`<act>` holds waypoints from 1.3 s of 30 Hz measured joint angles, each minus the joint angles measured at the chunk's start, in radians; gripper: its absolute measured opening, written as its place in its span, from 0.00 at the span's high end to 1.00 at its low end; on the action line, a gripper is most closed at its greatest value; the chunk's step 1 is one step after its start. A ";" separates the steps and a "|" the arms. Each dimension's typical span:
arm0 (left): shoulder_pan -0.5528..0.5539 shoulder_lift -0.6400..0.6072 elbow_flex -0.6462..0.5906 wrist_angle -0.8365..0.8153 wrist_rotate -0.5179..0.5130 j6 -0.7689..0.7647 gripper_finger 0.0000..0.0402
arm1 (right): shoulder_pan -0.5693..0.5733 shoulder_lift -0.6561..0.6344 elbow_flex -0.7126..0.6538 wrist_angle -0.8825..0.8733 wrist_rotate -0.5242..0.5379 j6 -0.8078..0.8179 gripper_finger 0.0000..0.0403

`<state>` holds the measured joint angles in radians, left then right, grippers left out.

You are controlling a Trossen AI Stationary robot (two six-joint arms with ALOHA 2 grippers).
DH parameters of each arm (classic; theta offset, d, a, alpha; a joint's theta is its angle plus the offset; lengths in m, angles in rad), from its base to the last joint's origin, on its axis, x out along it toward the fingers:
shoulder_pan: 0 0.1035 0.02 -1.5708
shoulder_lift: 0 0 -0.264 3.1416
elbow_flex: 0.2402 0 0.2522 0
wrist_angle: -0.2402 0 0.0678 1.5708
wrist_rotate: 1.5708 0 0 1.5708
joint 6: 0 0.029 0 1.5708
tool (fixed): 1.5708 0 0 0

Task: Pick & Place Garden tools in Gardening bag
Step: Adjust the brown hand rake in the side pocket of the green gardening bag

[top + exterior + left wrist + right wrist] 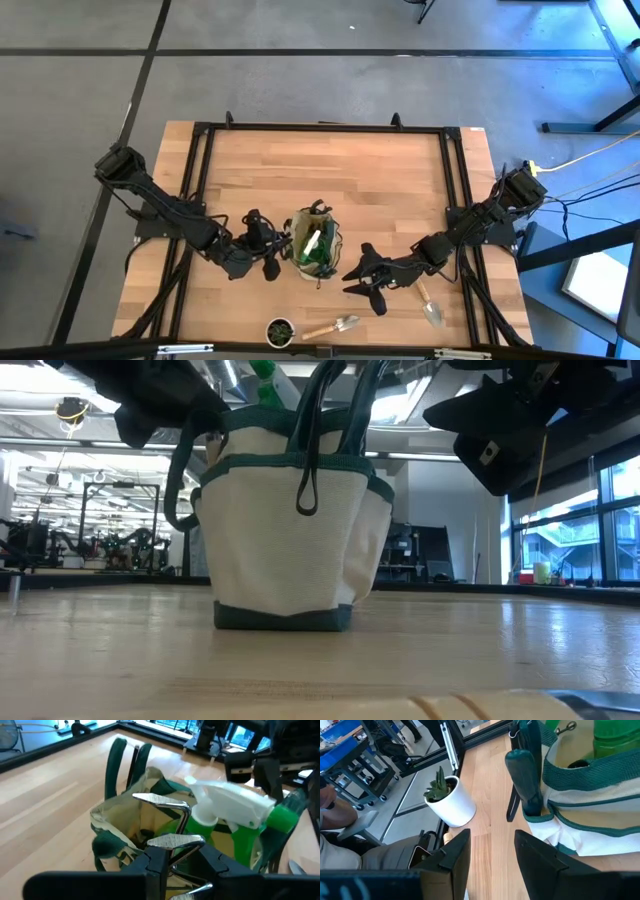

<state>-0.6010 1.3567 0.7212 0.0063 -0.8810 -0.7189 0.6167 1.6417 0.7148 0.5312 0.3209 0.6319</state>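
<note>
Left gripper (268,250) beside bag (318,262), clamped on fork (170,820) over its mouth | right gripper (365,283) apart, other side | trowels (432,303) past right gripper: stiff, light, grip wooden handle

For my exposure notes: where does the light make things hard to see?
Low view: bright windows behind turn both arms dark above the gardening bag. Left wrist view: glare on the fork in the left gripper. High view: even light.
</note>
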 joint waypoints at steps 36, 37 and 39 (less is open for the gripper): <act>-0.046 0.242 0.000 0.073 -0.411 -0.384 0.87 | 0.000 0.000 0.000 -0.020 0.019 -0.008 0.61; -0.041 0.241 0.000 0.082 -0.409 -0.374 0.87 | 0.000 0.000 0.000 -0.020 0.019 -0.010 0.61; -0.032 0.241 0.000 0.097 -0.402 -0.353 0.88 | 0.000 0.000 0.000 -0.022 0.019 -0.014 0.61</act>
<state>-0.6331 1.5978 0.7212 0.1032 -1.2831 -1.0722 0.6163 1.6417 0.7149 0.5094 0.3395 0.6181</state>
